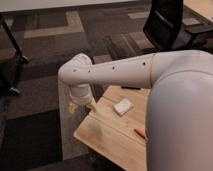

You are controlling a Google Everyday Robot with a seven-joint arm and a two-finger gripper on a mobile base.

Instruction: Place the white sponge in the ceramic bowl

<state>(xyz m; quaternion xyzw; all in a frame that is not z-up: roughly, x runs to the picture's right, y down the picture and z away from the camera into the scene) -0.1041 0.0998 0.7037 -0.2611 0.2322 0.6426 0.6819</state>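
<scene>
The white sponge (123, 106) lies flat on the light wooden table (107, 137), near its far left corner. My white arm (120, 72) reaches across the picture from the right and bends at an elbow joint (76, 75) just left of the table corner. From there it turns downward. The gripper itself shows just below the bend in the arm. The sponge lies free, a short way right of the elbow, with nothing touching it. The ceramic bowl is out of view.
A small red object (140, 133) lies on the table near my arm's large foreground segment (180, 115). A black office chair (170, 25) stands behind the table on the dark carpet. Black stand legs (12, 47) are at the far left.
</scene>
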